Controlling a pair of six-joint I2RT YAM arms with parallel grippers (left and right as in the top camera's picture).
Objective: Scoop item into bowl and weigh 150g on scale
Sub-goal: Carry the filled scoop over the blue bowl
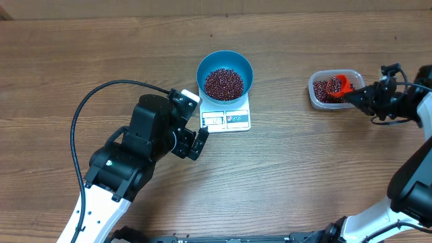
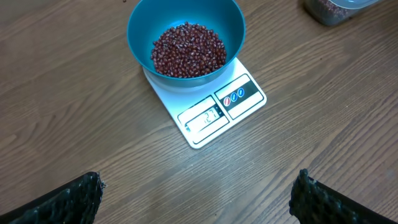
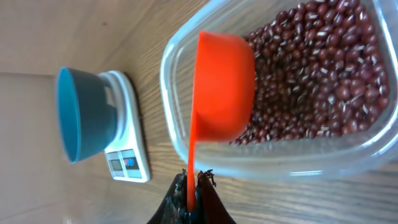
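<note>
Right claw clamps glossy orange plastic scoop, extending straight ahead over small maroon beans; left claw apart.

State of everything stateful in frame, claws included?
scale: on, digits unreadable.
bowl: on the scale, part-filled with beans.
tub: open, beans inside.
scoop: cup over the tub, handle gripped.
left claw: open, empty.
right claw: shut on the scoop.
</note>
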